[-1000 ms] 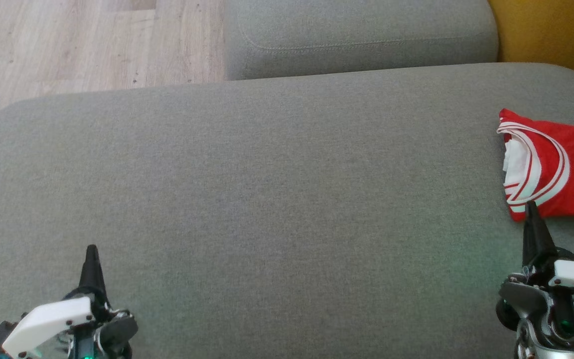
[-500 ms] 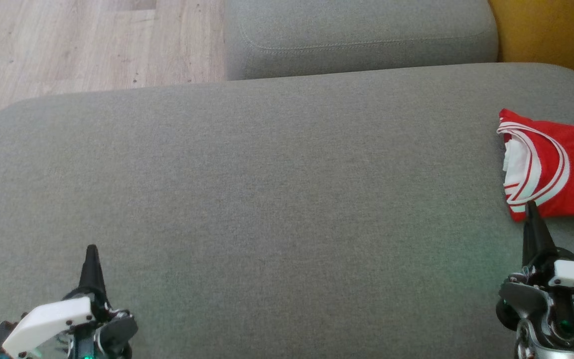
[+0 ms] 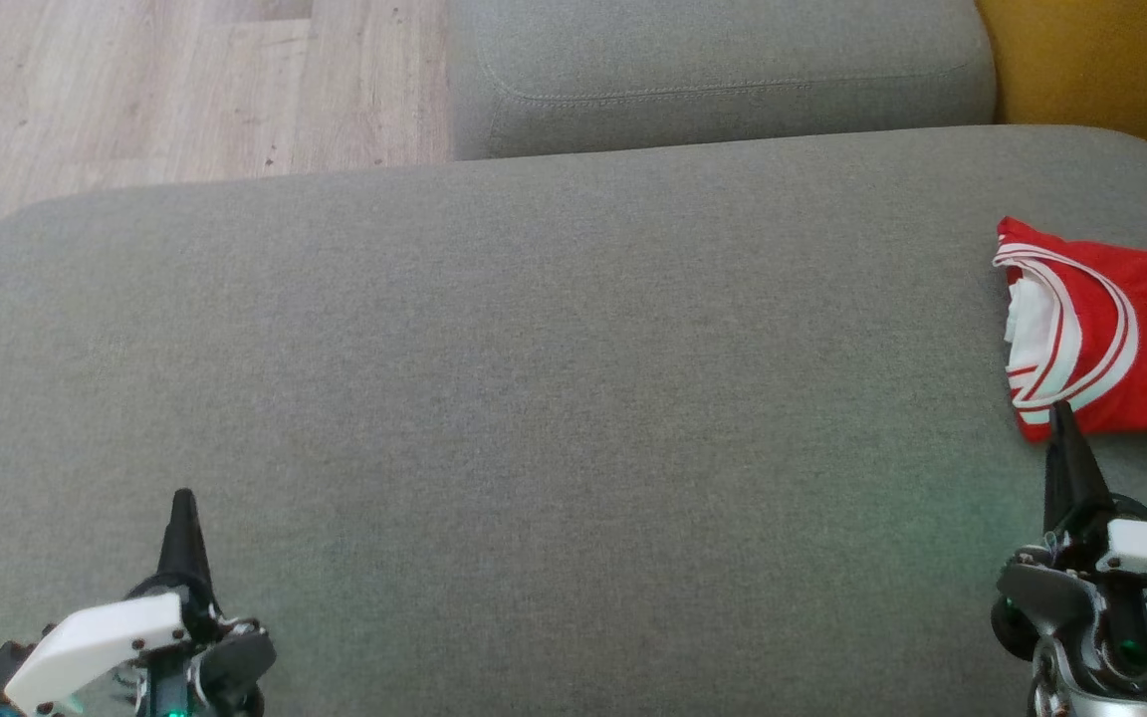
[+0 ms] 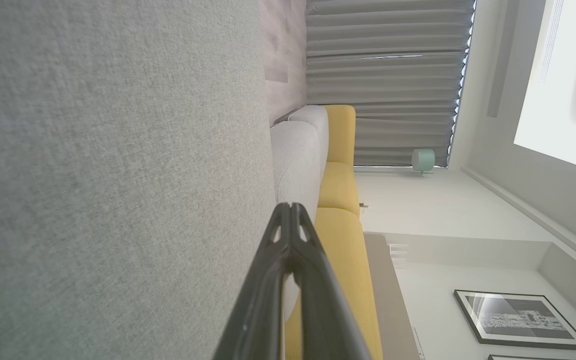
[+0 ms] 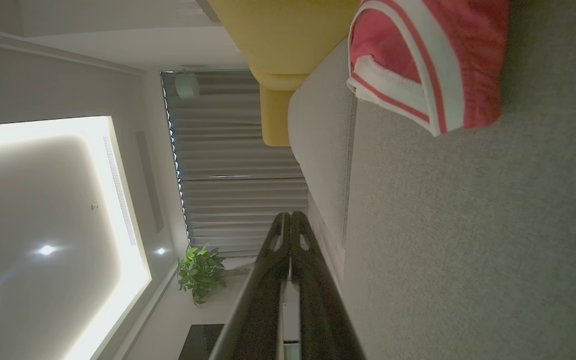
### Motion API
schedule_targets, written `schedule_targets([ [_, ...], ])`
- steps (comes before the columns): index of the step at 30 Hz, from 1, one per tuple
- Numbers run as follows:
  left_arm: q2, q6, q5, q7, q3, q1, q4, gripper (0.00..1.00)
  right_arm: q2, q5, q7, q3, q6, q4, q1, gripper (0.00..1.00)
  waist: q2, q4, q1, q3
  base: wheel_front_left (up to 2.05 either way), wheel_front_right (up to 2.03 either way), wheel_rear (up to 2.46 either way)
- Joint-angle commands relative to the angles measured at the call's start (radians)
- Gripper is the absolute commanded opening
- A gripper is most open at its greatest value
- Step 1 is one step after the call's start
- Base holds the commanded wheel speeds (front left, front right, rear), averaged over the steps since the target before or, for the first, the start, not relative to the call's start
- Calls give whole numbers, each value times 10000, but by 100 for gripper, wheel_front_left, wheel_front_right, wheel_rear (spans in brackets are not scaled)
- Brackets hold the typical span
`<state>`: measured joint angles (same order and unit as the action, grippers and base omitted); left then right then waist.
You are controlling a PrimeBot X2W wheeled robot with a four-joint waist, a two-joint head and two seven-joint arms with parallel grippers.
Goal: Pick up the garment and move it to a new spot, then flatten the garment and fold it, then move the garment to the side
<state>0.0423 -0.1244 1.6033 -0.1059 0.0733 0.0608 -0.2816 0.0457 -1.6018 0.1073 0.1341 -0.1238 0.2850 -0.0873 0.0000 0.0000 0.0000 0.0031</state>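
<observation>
Head view: the grey cushion [image 3: 554, 398] gives me open room between my hands, and its far left corner rounds off toward the wood floor [image 3: 135, 90]. The folded red garment [image 3: 1111, 334] lies at the cushion's right side, cut by the frame edge. My right gripper [image 3: 1061, 406], pinched closed, points at its near hem. My left gripper [image 3: 181, 495], also closed, sits near left. Nothing has shifted since a second ago.

Left wrist view: fingers pressed together beside plain cushion.

Right wrist view: fingers together, with the garment ahead of them and apart.
</observation>
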Motion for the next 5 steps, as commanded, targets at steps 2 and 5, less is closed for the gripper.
schedule_targets([
  [2,79,-63,56,-70,401,472,365,0,45,-71,57,-206,-69,-403,-206,0,0,0,0,0,0,0,0],
  [5,79,-63,56,-70,401,472,365,0,45,-71,57,-206,-69,-403,-206,0,0,0,0,0,0,0,0],
])
